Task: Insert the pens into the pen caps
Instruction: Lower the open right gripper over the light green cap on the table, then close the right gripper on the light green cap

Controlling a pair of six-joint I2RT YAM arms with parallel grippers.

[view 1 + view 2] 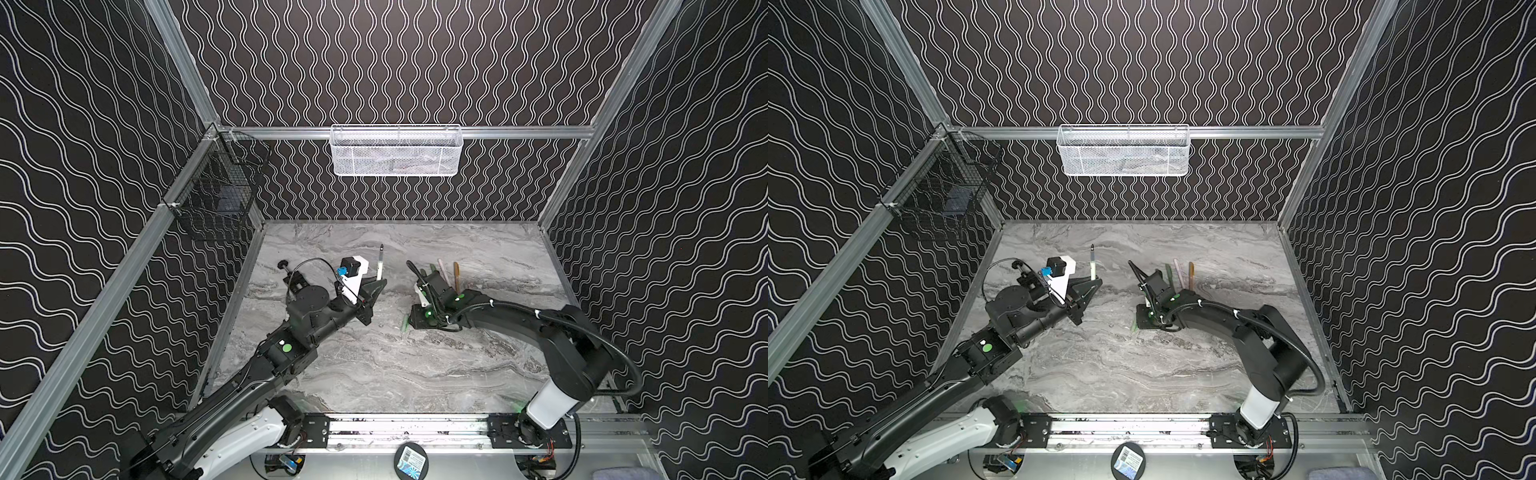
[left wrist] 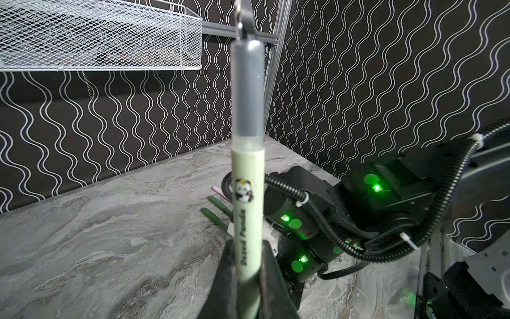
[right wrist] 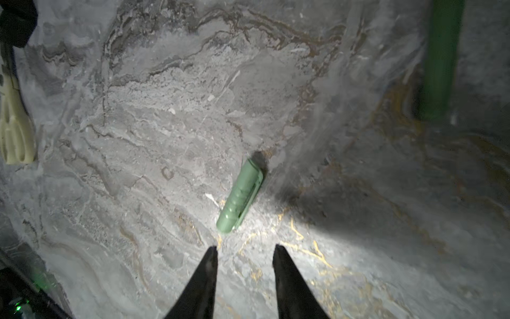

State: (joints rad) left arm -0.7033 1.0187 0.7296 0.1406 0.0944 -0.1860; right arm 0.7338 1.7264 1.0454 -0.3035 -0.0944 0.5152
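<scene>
The pale pen [image 2: 248,165] is clamped in the left claw [image 2: 247,245]. The pale cap [image 3: 239,196] lies on the marble table [image 1: 374,365] just ahead of the right claw [image 3: 245,246], jaws narrowly apart, empty. Black wavy walls [image 1: 415,62] surround it. Only the left wrist view shows the pen's panda print [image 2: 242,192].

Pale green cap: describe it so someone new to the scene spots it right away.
On the marble table, find the right gripper, its jaws open and pointing down at the tabletop. Just beyond the tips lies the pale green cap, flat on the marble. Unlike the long thin pens farther back, it is a short stubby tube.
</scene>
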